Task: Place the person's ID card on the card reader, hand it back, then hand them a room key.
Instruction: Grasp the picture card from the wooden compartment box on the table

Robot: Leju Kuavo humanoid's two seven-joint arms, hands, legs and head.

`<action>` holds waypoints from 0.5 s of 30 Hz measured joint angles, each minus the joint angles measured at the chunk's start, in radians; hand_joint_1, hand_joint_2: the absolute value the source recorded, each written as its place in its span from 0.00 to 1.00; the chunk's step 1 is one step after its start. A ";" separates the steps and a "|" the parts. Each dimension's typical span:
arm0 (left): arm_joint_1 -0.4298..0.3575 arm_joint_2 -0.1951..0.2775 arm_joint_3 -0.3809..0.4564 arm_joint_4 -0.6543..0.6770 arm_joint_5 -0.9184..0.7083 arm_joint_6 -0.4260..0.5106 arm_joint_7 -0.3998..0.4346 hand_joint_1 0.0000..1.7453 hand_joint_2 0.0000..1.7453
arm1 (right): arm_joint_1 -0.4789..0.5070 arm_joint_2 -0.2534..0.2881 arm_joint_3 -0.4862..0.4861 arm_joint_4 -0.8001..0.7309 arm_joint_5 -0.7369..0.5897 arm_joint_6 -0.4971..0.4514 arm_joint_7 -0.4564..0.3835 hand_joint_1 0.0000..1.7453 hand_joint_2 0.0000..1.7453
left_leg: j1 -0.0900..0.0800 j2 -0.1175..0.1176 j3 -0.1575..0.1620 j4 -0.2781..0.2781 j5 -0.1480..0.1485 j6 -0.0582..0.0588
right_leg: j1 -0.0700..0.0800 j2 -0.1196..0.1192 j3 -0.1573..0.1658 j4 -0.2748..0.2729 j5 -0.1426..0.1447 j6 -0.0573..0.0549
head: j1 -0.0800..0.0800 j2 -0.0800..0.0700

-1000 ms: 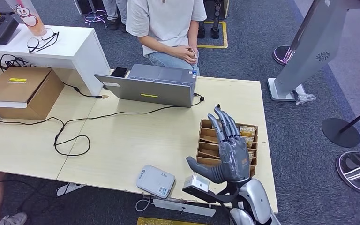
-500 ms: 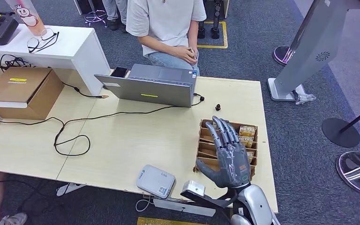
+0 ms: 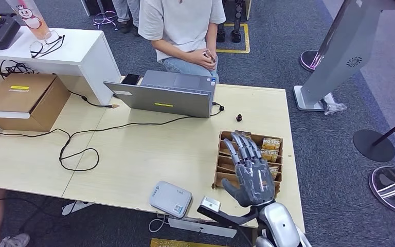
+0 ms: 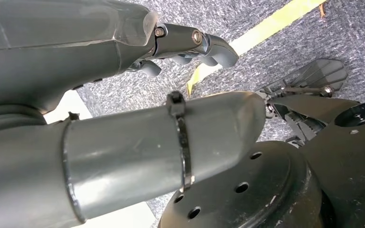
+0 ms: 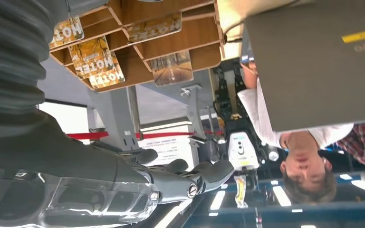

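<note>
my right hand (image 3: 252, 175) hovers over the key-card box (image 3: 275, 138) near the worktop (image 3: 149, 149) edge, fingers (image 3: 241, 146) spread, holding nothing.

Grey card reader (image 3: 171, 198) (flat) near table edge

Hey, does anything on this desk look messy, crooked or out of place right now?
Mostly tidy. The black cable sprawls in a loose loop across the table, and the card reader sits askew at the near edge. A small dark object lies loose beyond the wooden card tray. The right hand hovers open over the tray.
</note>
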 joint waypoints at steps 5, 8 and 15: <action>0.000 0.000 0.007 0.000 -0.001 0.000 -0.002 0.00 0.00 | -0.014 -0.005 0.003 -0.010 0.015 0.050 0.027 0.00 1.00 | 0.000 0.000 0.000 0.000 0.000 0.000 | 0.000 0.000 0.000 0.000 0.000 0.000 | 0.000 0.000; 0.000 0.000 0.014 0.000 -0.001 0.000 -0.003 0.00 0.00 | -0.025 -0.009 0.007 -0.013 0.024 0.072 0.046 0.00 1.00 | 0.000 0.000 0.000 0.000 0.000 0.000 | 0.000 0.000 0.000 0.000 0.000 0.000 | 0.000 0.000; 0.002 -0.002 0.025 0.000 -0.004 -0.003 -0.003 0.00 0.00 | -0.044 -0.019 0.008 -0.014 0.044 0.100 0.089 0.00 1.00 | 0.000 0.000 0.000 0.000 0.000 0.000 | 0.000 0.000 0.000 0.000 0.000 0.000 | 0.000 0.000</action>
